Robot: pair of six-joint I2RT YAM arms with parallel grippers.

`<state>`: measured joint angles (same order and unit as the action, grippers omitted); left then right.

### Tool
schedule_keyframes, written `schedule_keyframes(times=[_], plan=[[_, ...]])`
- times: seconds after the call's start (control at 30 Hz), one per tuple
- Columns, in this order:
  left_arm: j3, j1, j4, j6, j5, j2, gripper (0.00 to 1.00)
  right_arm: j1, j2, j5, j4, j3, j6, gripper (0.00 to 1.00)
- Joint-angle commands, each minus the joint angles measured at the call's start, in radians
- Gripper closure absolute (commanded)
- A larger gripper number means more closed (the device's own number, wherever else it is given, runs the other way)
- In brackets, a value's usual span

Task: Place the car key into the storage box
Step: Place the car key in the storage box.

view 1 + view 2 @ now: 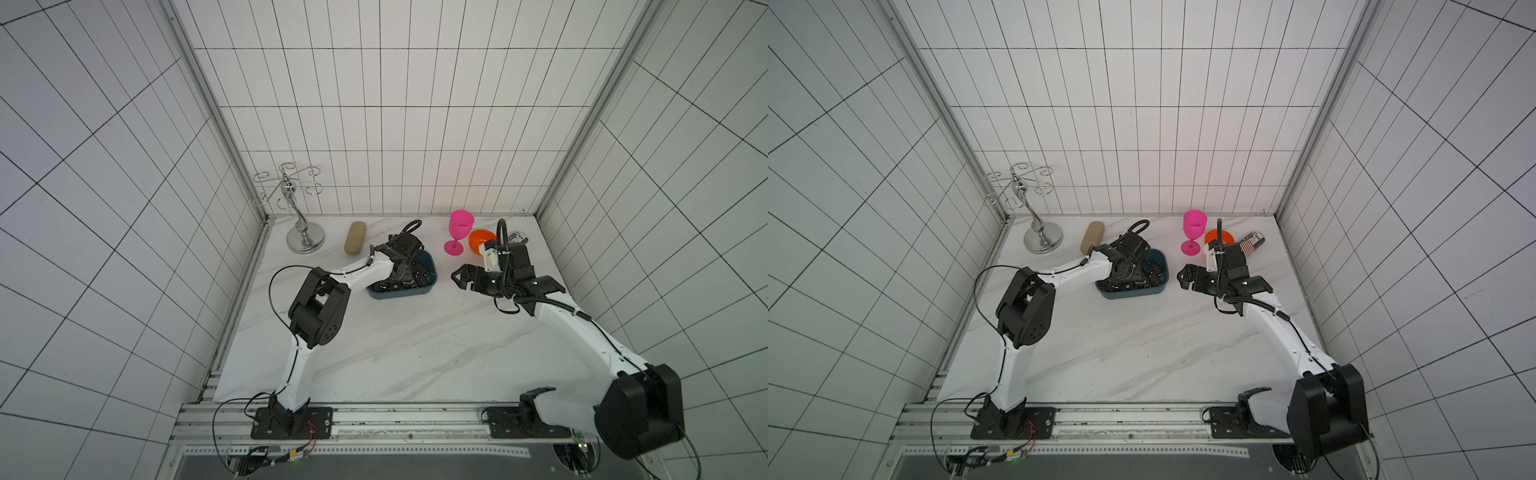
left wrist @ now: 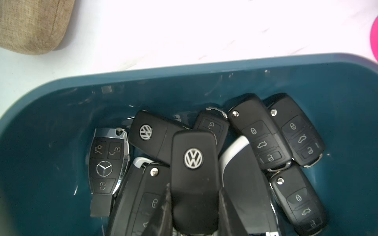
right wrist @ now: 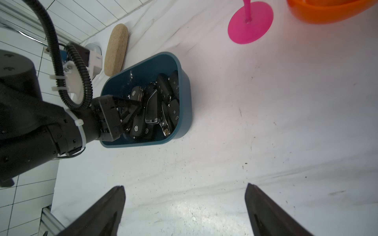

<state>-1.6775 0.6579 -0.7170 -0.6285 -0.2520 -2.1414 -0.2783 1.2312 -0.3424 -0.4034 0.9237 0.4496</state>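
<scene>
The storage box (image 2: 184, 67) is a dark teal tub near the table's back middle, seen in both top views (image 1: 399, 293) (image 1: 1133, 293). Several black car keys lie piled inside it. My left gripper (image 2: 194, 187) reaches down into the box and is shut on a black car key (image 2: 194, 161) with a VW badge, which hangs just over the pile. In the right wrist view the left gripper (image 3: 133, 110) sits inside the box (image 3: 184, 114). To the right of the box, my right gripper (image 1: 457, 279) (image 3: 185, 186) stands open over bare table with nothing between its fingers.
Behind the box lies a tan fabric case (image 1: 354, 243). A chrome cup rack (image 1: 305, 241) stands at the back left. A pink goblet (image 1: 459, 232), an orange bowl (image 1: 482, 240) and a printed can (image 1: 517, 237) stand at the back right, close to the right wrist.
</scene>
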Motion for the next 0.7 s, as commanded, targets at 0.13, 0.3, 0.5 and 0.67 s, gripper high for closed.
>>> schedule_keyframes(times=[0.13, 0.3, 0.5, 0.67], plan=[[-0.021, -0.007, -0.022, -0.025, 0.039, -0.041, 0.90, -0.052, -0.135, -0.141, -0.141, -0.092, 0.018, 0.04], [-0.016, -0.009, -0.022, -0.025, 0.055, -0.038, 0.77, -0.080, -0.201, -0.131, -0.175, -0.152, 0.026, 0.04], [-0.016, -0.009, -0.027, -0.026, 0.068, -0.033, 0.60, -0.139, -0.279, -0.054, -0.172, -0.242, 0.054, 0.04], [-0.014, -0.011, -0.029, -0.018, 0.073, -0.030, 0.54, -0.145, -0.310, -0.023, -0.172, -0.260, 0.058, 0.04]])
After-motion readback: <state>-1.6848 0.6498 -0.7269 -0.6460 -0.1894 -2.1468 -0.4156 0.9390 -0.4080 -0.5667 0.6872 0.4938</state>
